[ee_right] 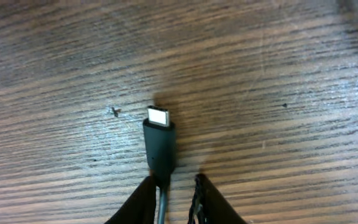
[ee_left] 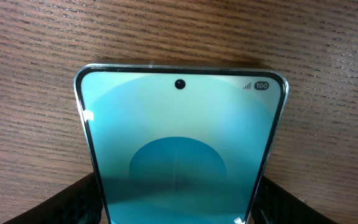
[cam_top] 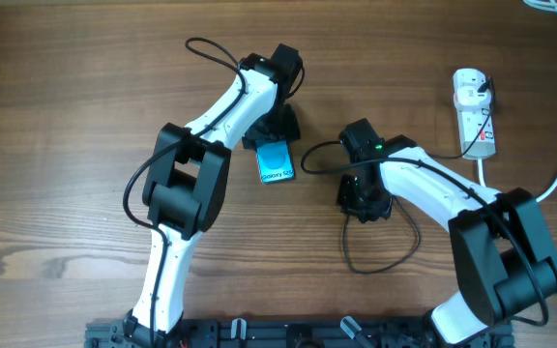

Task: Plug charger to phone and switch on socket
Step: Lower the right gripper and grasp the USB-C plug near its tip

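Right pincer (ee_right: 176,200) open at charger (ee_right: 160,146), metal tip visible

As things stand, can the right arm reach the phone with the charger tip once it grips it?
Probably yes. The right hand is at the charger, and the table between it and the phone looks open. The left hand holds only the phone's far end.

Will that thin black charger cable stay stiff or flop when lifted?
Probably floppy: the charger lies in loose loops on the table. Its connector looks rigid, so once pinched just behind it by the right end effector, the tip should hold steady.
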